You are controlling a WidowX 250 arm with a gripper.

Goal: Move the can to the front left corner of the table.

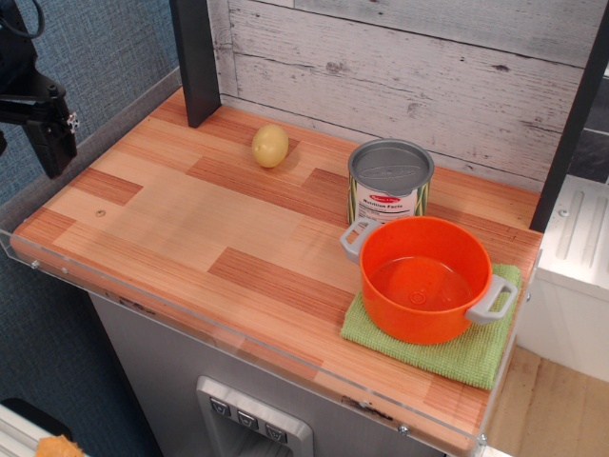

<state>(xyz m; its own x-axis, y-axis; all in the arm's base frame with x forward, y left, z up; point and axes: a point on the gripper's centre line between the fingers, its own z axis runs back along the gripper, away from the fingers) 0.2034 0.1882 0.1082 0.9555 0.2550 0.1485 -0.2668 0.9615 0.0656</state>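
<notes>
The can (389,181) is a short wide metal tin with a grey lid and a white label with a red logo. It stands upright at the back right of the striped wooden table (190,228), just behind the orange pot. My gripper (49,143) is a black tool hanging at the far left edge of the view, above the table's left side and far from the can. Its fingers point down, and they are open. It holds nothing that I can see.
An orange two-handled pot (425,278) sits on a green cloth (476,347) at the front right. A yellow potato (270,146) lies at the back middle. A black post (195,59) stands at the back left. A clear acrylic rim (190,324) edges the table front.
</notes>
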